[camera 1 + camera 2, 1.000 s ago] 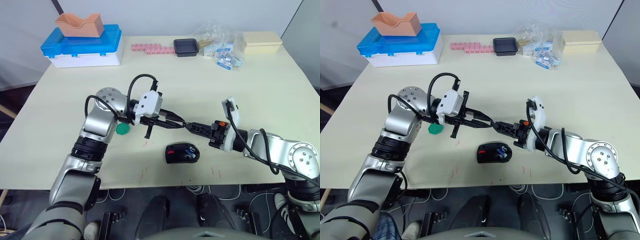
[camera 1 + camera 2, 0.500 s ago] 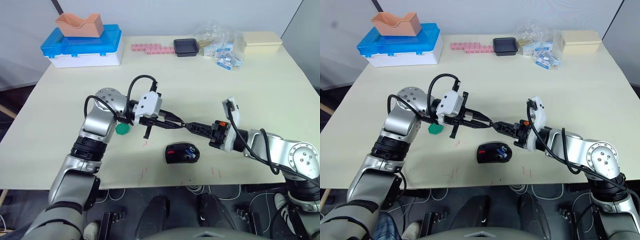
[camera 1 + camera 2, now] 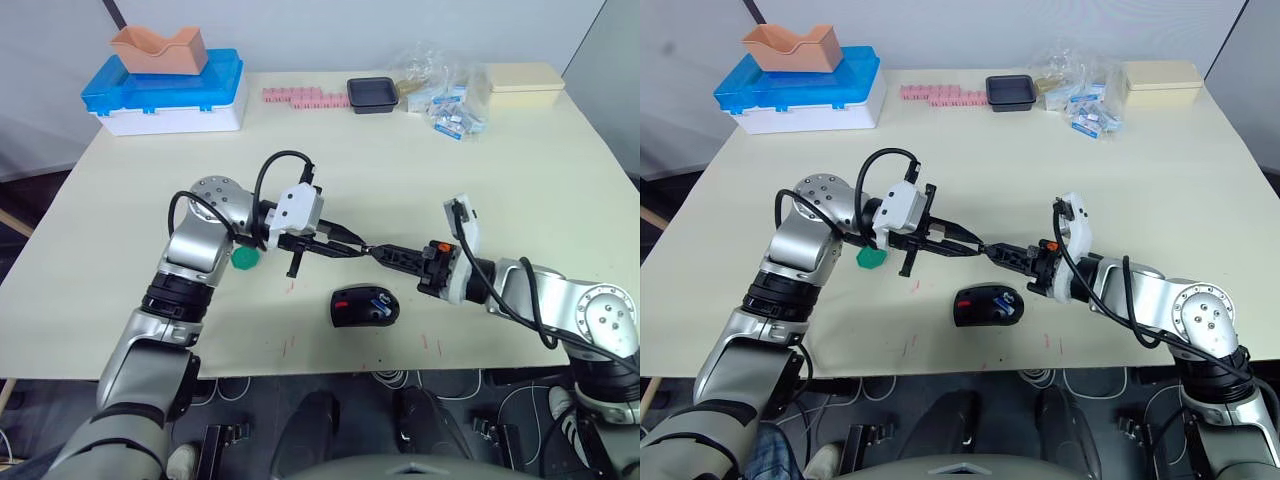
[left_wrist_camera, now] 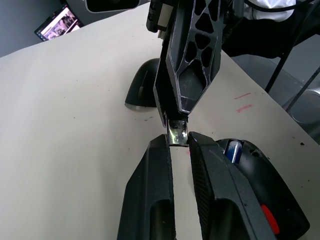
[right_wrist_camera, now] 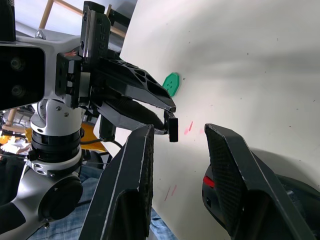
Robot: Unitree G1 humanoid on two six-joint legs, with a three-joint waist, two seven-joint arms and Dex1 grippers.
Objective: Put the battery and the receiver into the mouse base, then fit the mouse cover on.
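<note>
Still no change: end effectors (image 3: 366, 249) tip-to-tip (receiver (image 4: 177, 136) between).

Cream-topped table (image 3: 120, 200) against a pale grey wall (image 3: 300, 30); dark floor (image 3: 30, 190) with cables (image 3: 400, 380) beneath.

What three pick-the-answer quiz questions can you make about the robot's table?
1. Where is the battery? A in the mouse base; B in the blue box; C on the floor.
2. What colour is the small round piece? A red; B green; C yellow.
3. How is the right hand? A open; B shut; C shut on the battery.
Answers: A, its blue end shows inside the base; B, it is plainly green; A, its fingers stand a little apart.
</note>
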